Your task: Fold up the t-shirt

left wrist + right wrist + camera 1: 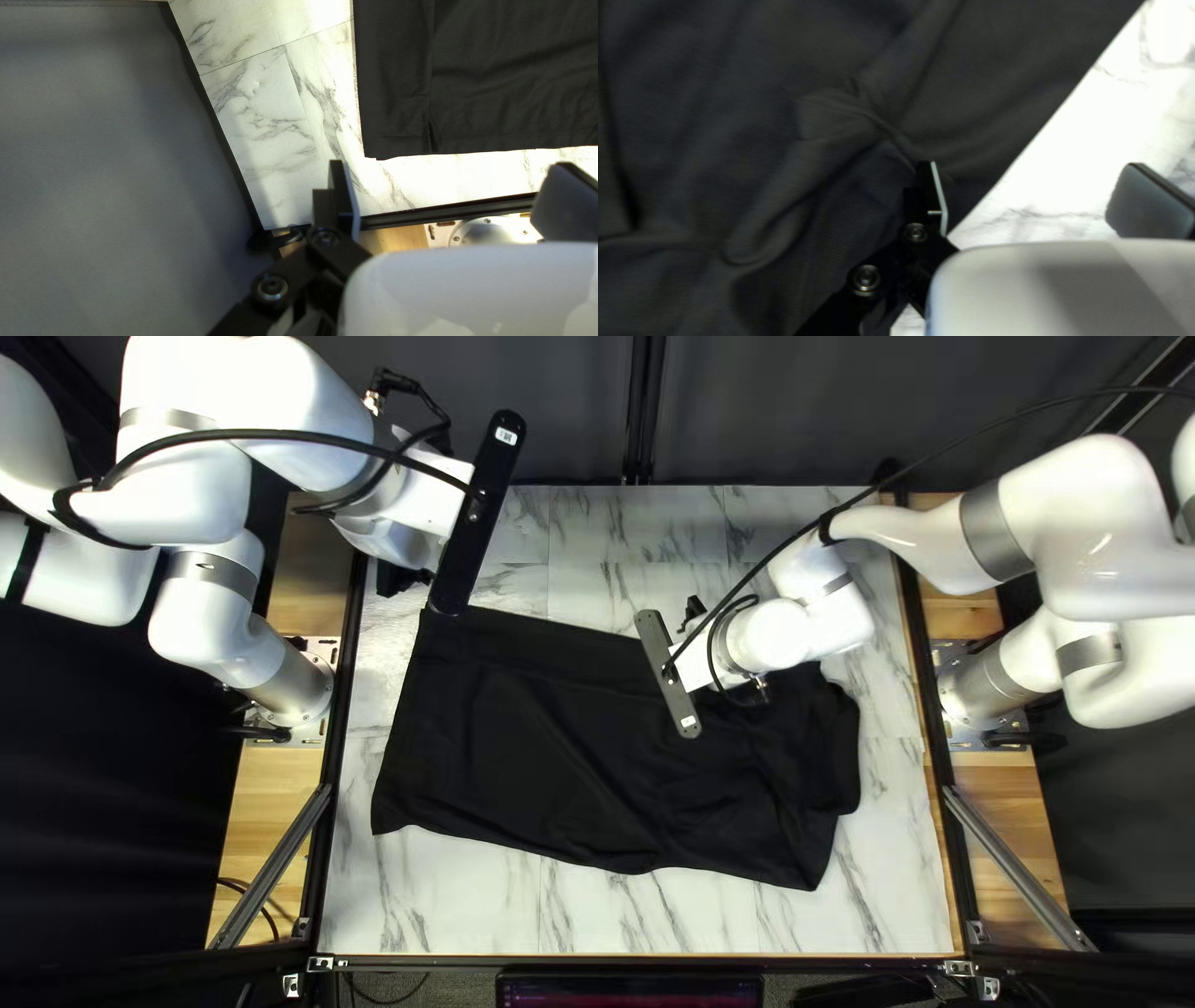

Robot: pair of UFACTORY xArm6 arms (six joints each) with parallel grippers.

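My left gripper [473, 517] is over the black t-shirt's far left corner in the top left view, my right gripper [669, 675] over its far edge right of centre. The t-shirt [548, 747] lies as a long band across the table, fairly smooth at the left, rumpled at the right. In the left wrist view the left gripper [451, 196] is open, the t-shirt [511, 81] ahead of it with a straight hem. In the right wrist view the right gripper [1041, 196] stands open, one finger in front of creased t-shirt cloth [753, 112], the other over marble.
The marble-patterned table [461, 909] shows all around the cloth. Black rails [326, 834] line its sides, and a dark curtain [772, 411] hangs behind the far edge. A screen [629, 991] sits at the near edge. Cables loop beside both arms.
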